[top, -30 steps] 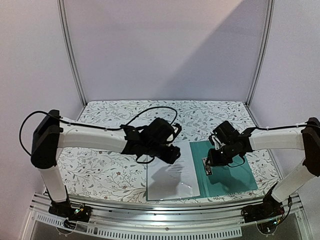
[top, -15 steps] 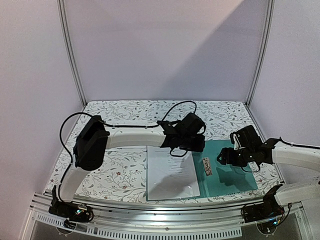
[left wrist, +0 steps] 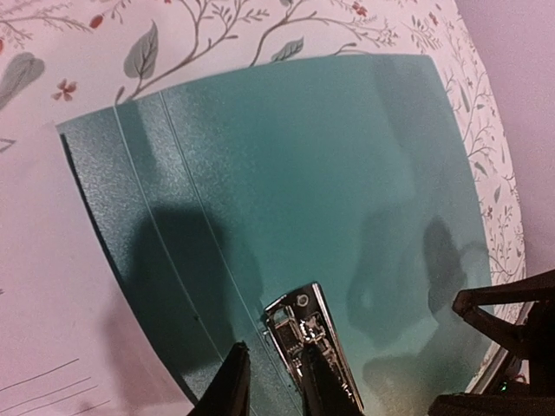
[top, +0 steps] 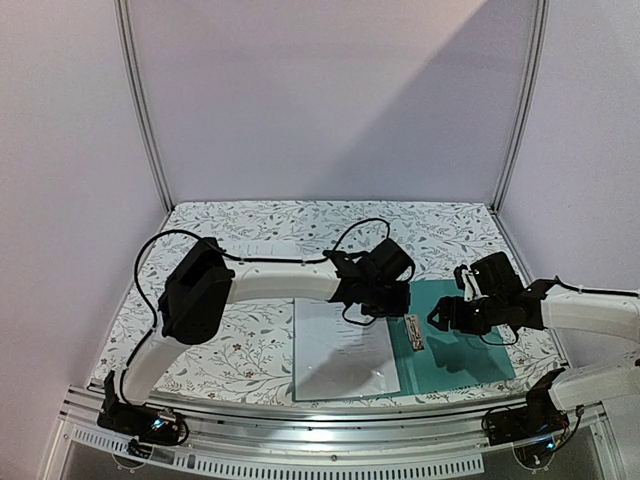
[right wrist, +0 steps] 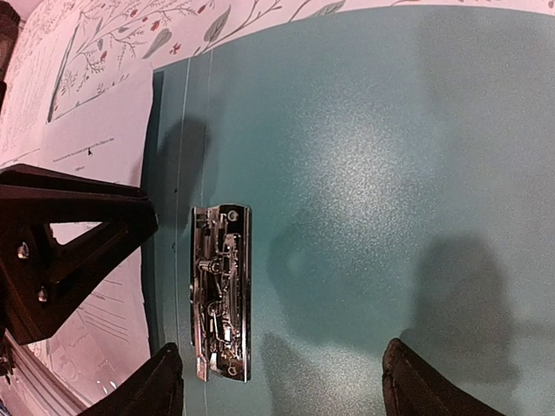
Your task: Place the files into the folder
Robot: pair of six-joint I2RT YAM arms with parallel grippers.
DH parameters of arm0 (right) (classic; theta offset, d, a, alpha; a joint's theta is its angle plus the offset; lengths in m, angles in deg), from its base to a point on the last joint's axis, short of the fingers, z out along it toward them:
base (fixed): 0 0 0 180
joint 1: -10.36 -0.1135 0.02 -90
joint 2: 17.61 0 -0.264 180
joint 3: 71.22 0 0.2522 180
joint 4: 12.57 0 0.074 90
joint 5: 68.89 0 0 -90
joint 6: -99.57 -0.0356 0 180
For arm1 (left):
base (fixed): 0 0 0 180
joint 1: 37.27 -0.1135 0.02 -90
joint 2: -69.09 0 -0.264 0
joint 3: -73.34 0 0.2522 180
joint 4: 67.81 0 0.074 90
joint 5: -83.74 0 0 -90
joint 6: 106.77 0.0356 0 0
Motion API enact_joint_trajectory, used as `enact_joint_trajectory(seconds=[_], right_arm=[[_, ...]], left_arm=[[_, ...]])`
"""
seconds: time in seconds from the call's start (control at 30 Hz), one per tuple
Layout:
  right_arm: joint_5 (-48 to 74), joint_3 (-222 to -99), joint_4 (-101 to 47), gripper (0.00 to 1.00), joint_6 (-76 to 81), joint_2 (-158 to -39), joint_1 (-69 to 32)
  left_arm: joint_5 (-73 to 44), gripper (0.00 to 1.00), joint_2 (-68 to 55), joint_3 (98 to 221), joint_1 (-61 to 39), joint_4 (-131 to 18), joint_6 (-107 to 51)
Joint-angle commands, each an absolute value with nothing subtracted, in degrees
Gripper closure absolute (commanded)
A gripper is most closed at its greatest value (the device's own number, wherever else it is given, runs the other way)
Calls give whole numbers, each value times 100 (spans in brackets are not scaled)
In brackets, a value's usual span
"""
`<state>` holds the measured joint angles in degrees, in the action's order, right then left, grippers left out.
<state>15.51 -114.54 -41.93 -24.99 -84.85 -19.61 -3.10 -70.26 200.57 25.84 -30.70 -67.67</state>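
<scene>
On the floral desk (top: 220, 330) the teal folder (top: 470, 350) lies flat at the lower right of the top view, its right inner face bare. The white files (top: 335, 355) lie on its left half with nothing pinning them, so I judge that the filing itself is all left to do. The right hand (right wrist: 290, 386) hovers over the folder, fingers spread wide and empty, while the left hand (left wrist: 273, 386) hangs with fingers narrowly parted over the silver clip (right wrist: 221, 290), which probably needs opening first.
</scene>
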Motion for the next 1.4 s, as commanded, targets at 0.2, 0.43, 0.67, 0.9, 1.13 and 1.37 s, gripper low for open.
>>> enact_joint_trajectory(seconds=[0.2,0.43,0.67,0.9,1.13,1.37], right_arm=[[1230,-11188,-4004,22,-2605,-8624,-1943],[1128,-11154,-3938,22,-2652,-8672,-1936],[1048,-11133,-3922,22,-2699,-8713,-1935],[1012,-11109,-3910,22,-2688,-8726,-1939],[855,-11082,-3849,22,-2705,-8830,-1935],[853,-11093,-3940,23,-2682,-8823,-1937]], left_arm=[[-582,81,-7266,20054,2583,-3233,-6998],[-785,87,-7387,20055,2541,-3278,-7085],[-876,89,-7493,20025,2504,-3392,-7181],[-890,94,-7446,19851,2476,-3430,-7430],[-980,94,-7608,20046,2469,-3290,-7776],[-983,81,-7650,20118,2460,-3456,-7849]])
